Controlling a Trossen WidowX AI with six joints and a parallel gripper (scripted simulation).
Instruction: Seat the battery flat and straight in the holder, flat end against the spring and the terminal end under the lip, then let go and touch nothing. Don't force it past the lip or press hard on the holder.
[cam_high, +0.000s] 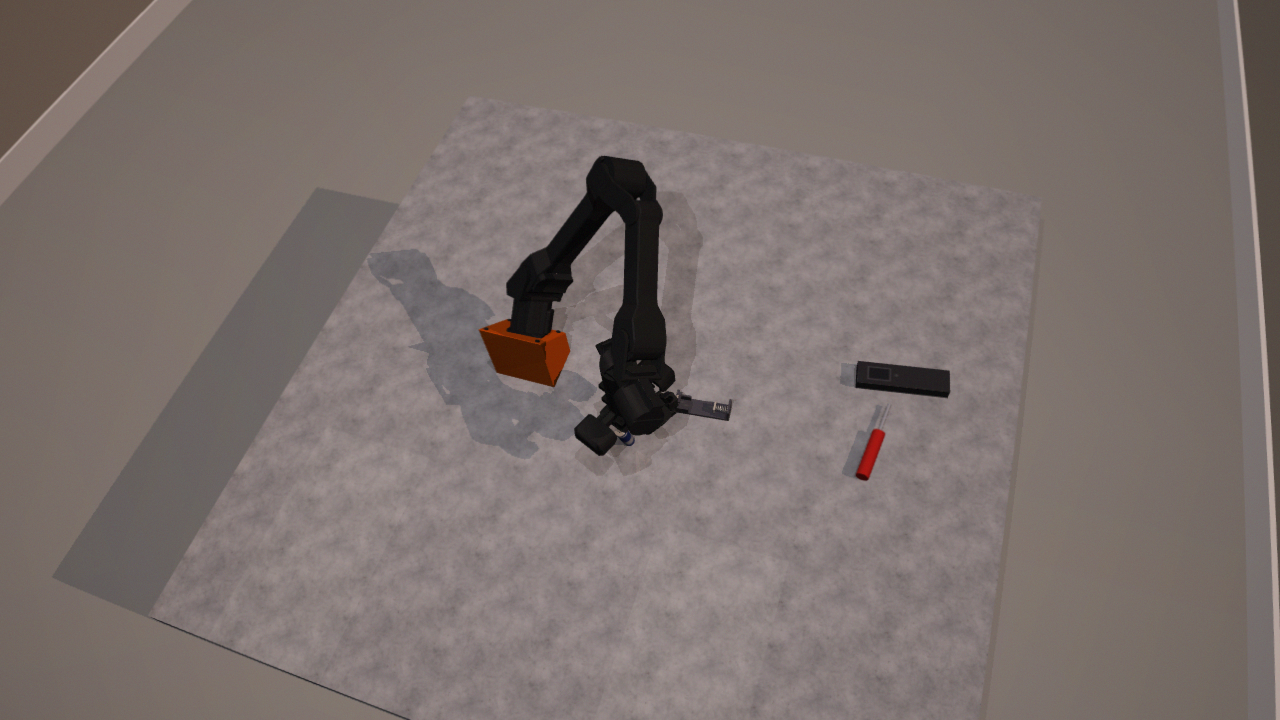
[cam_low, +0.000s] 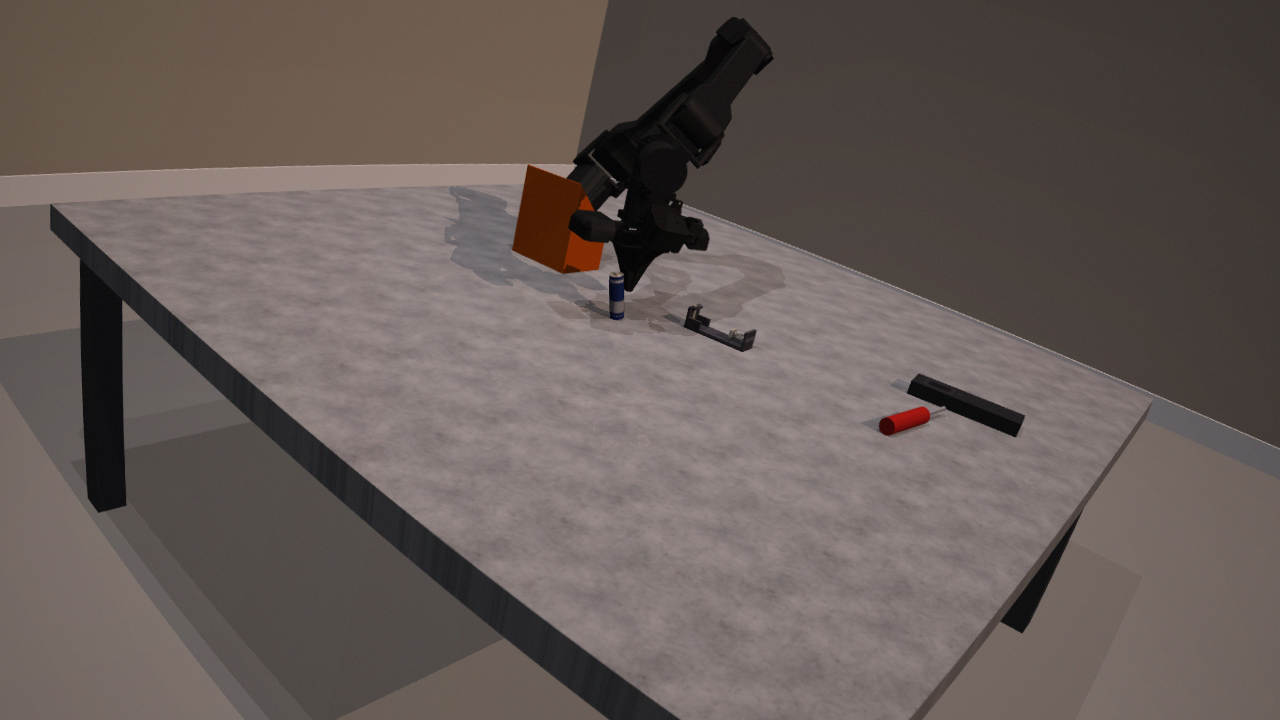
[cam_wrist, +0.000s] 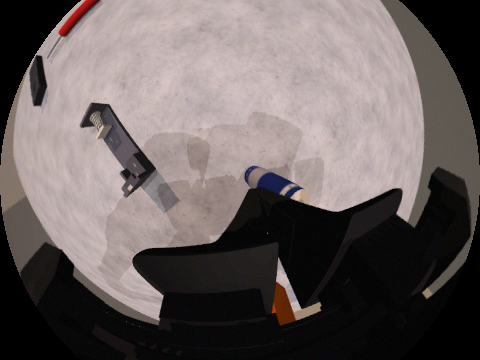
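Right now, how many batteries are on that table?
1. A small blue-and-white cylindrical battery stands upright on the grey table, beside the tips of the shut black fingers, left of the empty black holder. No other shows.
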